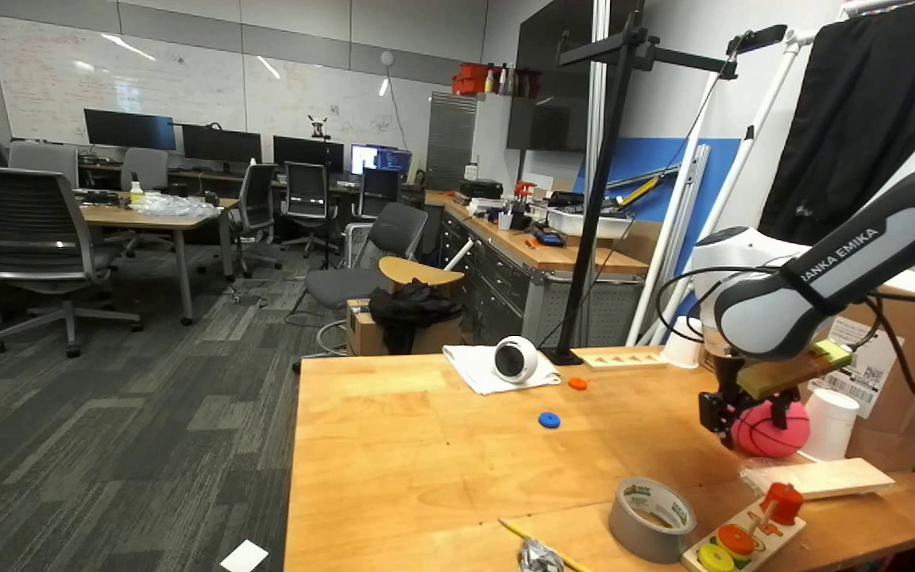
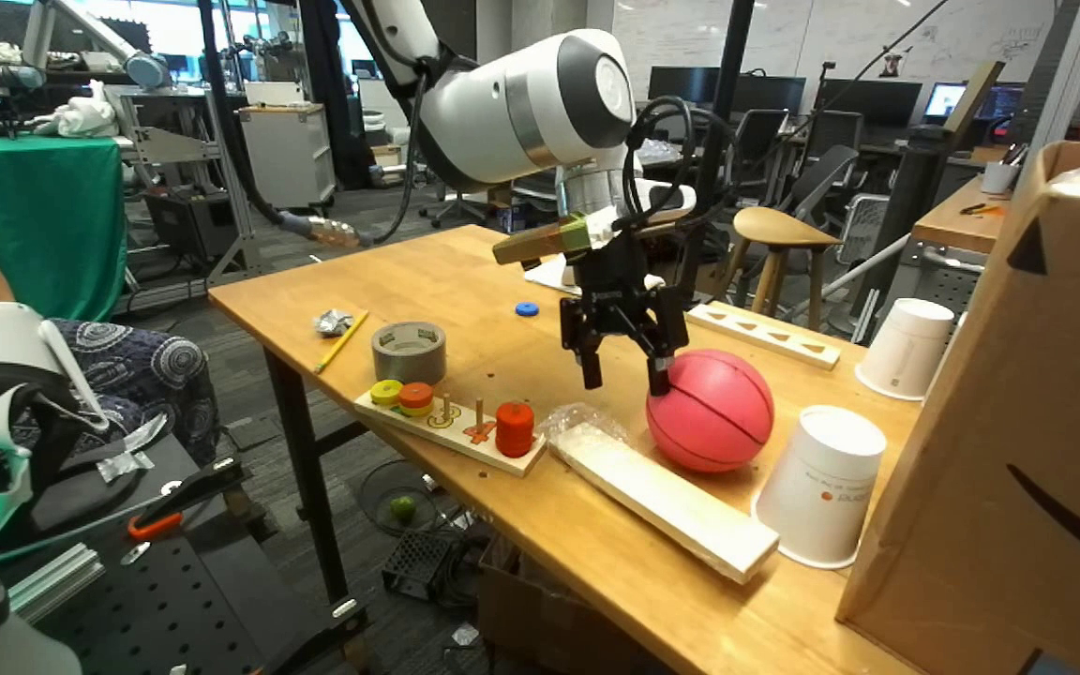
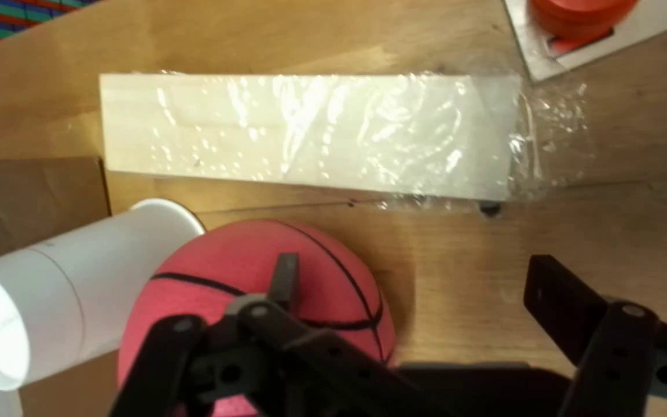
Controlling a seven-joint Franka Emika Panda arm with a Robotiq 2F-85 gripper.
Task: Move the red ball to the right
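Along the far wall (image 1: pixel 299 22) I see a long whiteboard (image 1: pixel 187 87), faintly scribbled and streaked with reflected light. Monitors (image 1: pixel 223 145) stand in a row before it, one screen (image 1: pixel 364 157) glowing, and office chairs (image 1: pixel 25 226) sit about on patterned grey carpet (image 1: pixel 148 413). A stool (image 2: pixel 784 228) with a wooden seat stands near a wood-topped bench (image 1: pixel 565 256) of dark drawers (image 1: pixel 497 295). Elsewhere, windows (image 2: pixel 174 23) shine white, green cloth (image 2: pixel 52 234) hangs in broad folds, and a pale cabinet (image 2: pixel 289 159) stands farther back.
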